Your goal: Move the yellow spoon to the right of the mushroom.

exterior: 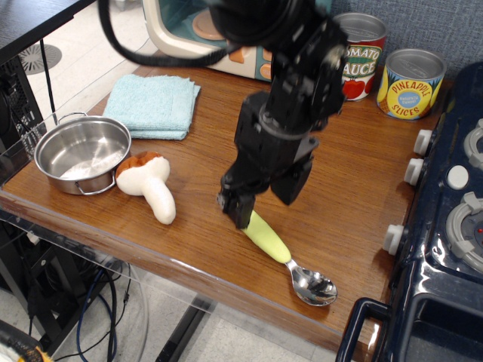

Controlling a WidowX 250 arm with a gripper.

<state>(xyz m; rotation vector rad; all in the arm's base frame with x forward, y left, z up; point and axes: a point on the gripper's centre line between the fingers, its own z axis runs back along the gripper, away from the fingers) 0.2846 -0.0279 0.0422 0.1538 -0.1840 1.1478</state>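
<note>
The yellow spoon (268, 237) lies flat on the wooden table near its front edge, pale yellow-green handle pointing up-left, silver bowl (314, 288) down-right. It lies to the right of the plush mushroom (147, 183), which rests on its side with its brown cap toward the pot. My gripper (262, 200) hangs just above the handle's upper end, lifted off the spoon, jaws apart and empty. The left fingertip (237, 209) hides the handle's tip.
A steel pot (82, 153) stands left of the mushroom. A folded blue cloth (153, 106) lies behind it. Tomato sauce (358, 54) and pineapple (410, 83) cans stand at the back right. A toy stove (453, 211) borders the right side.
</note>
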